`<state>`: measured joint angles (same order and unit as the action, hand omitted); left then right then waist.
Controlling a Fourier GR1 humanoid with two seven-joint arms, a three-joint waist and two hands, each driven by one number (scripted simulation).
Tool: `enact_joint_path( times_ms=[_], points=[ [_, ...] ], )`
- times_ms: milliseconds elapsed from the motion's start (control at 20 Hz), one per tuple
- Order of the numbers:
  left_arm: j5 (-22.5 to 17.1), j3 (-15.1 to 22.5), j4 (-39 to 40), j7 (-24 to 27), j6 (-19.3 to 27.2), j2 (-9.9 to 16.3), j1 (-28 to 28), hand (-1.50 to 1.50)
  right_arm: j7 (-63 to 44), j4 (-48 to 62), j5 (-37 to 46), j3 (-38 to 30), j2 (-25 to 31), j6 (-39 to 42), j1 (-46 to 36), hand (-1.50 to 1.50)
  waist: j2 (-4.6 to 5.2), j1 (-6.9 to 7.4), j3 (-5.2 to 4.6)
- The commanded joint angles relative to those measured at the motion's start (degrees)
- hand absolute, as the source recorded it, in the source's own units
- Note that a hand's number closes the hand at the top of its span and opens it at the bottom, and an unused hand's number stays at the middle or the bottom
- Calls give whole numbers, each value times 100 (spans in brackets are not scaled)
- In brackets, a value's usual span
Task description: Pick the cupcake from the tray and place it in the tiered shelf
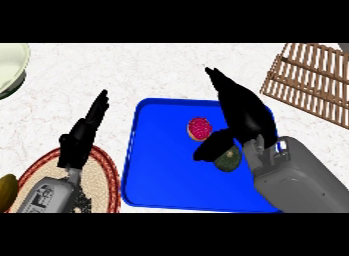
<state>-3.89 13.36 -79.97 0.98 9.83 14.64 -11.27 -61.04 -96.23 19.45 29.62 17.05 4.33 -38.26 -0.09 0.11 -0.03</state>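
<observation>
On the blue tray (162, 185), toward its far middle, sits the cupcake (199, 128), showing a dark red top with a pale tan edge. It rests apart from the right hand (243, 112), whose fingers stretch straight and close together toward the far side, passing just right of the cupcake, while the thumb points down and left just near of it; neither fingers nor thumb close around the cupcake. Just near and right of the cupcake, partly hidden under the thumb, lies a dark green, rough-skinned fruit like an avocado (227, 161). The right grey forearm comes in from the near right corner over the tray's right edge.

Well to the right and far from the tray lies the tiered shelf (317, 82), seen as brown wooden slats. Left of the tray, the left hand (79, 140) holds its fingers straight and together, pointing far, above a woven round mat with a red rim (103, 175). A yellowish object (0, 192) shows at the near left edge, and a pale green bowl (1, 67) at the far left.
</observation>
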Motion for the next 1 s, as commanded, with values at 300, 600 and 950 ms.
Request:
enact_joint_path(
  times_ms=[300,600,950],
  points=[
    [125,-148,-379,12,-175,0,488,0,-1017,-20,741,-44,-786,406,-146,-150,-10,16,0],
    [243,-286,-237,34,-398,-99,276,0,-643,181,1189,-150,-1189,433,102,-150,0,0,1],
    [322,-406,-433,-226,-436,-170,222,0,-52,716,1529,-379,-1193,420,507,-150,1,4,3]
  ],
)
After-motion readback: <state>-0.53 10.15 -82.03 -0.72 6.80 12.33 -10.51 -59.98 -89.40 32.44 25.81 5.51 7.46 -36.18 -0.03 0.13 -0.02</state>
